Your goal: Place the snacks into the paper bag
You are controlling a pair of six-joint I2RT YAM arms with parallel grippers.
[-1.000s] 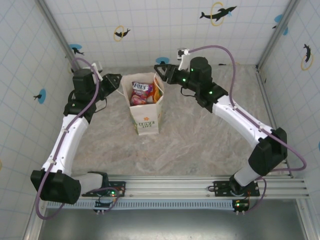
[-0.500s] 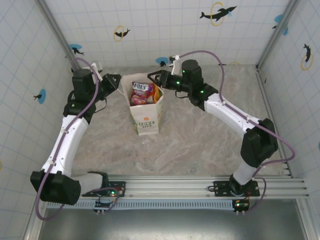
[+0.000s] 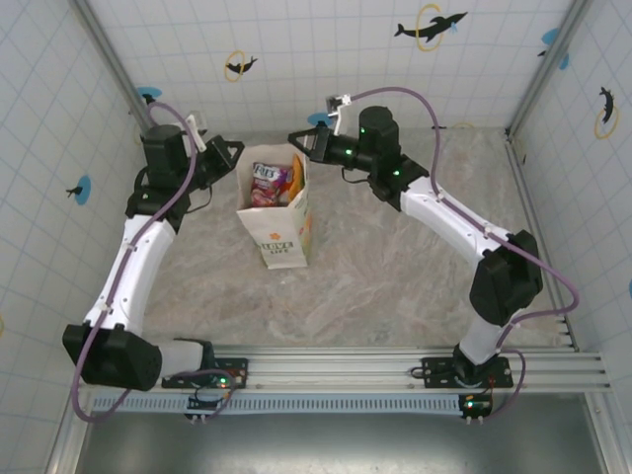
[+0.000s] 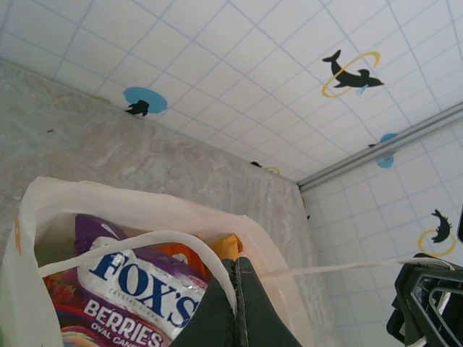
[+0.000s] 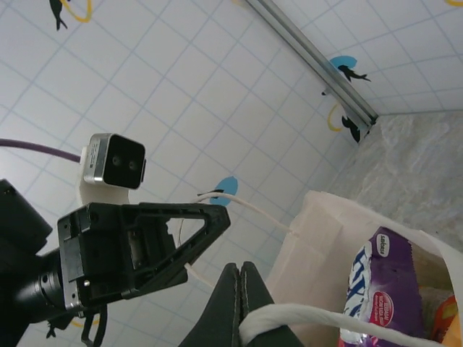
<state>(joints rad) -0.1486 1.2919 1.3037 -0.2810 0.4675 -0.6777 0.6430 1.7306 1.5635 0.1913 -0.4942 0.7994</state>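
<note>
since a second ago the paper bag (image 3: pixel 272 223) has slid to the left and now leans a bit. the right arm has reached further over to the left, and the left arm has pulled up toward the back wall. both claws have pinched shut in that time too.

the left claw (image 4: pixel 235 273) is closed tight on one loop handle (image 4: pixel 137 238) of the bag. seen from the left wrist, the white loop curves up over the snacks and runs down between the dark fingers. the right claw (image 5: pixel 239 280) is closed tight on the other handle (image 5: pixel 311 316), which comes out from between its fingers as a thick white strap.

from above, the bag is on the grey stone table (image 3: pixel 395 276), near the back, between the two claws. the left claw is just left of the bag's open top and the right claw is just behind it. i cannot tell if the bag's bottom touches the table. a small orange logo (image 3: pixel 279 235) is on the front of the bag.

the snacks are inside the bag. on top lies a purple packet (image 4: pixel 137 296) with "fox's berries" written on it. next to it an orange packet (image 4: pixel 221 248) pokes up against the bag's side. the packets under these are too hidden to tell apart.
</note>
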